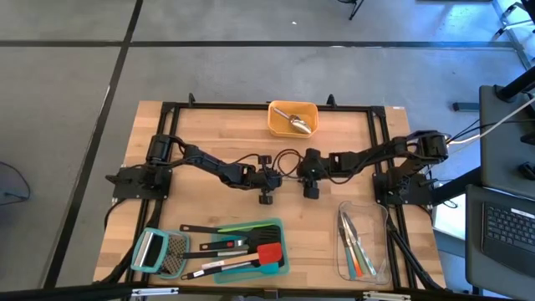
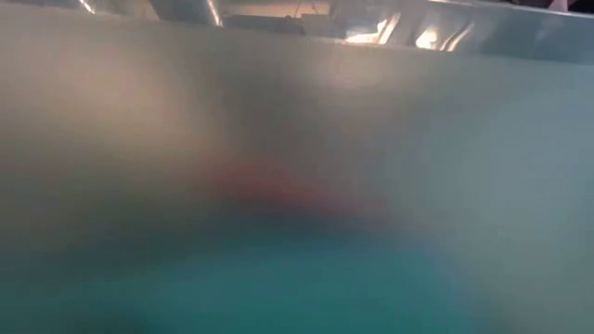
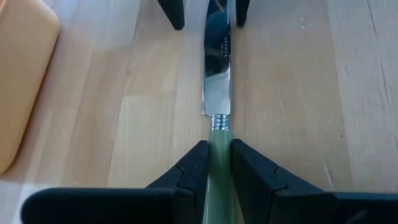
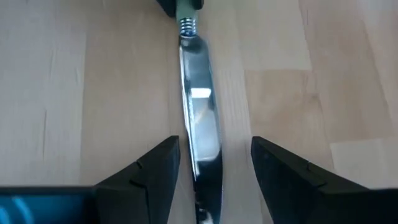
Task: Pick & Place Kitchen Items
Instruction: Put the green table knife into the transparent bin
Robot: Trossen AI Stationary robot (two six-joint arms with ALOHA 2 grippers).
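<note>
- A light wooden table [image 1: 205, 138] of butcher-block planks stands on a grey floor [image 1: 67, 92].
- Dark seam lines [image 1: 251, 43] cross the floor, 1 running level behind the table and others slanting at the left.
- A black frame [image 1: 167, 113] edges the tabletop.
- At the right, a dark desk holds a laptop [image 1: 506, 230], with cables nearby.

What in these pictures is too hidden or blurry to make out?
- Low view: mostly blur; something teal and red against the lens.
- High view: the knife is hidden beneath the two hands.
- Right wrist view: the knife's tip is cut off by the edge.
- Clear tray: its cutlery is too small to identify.
</note>
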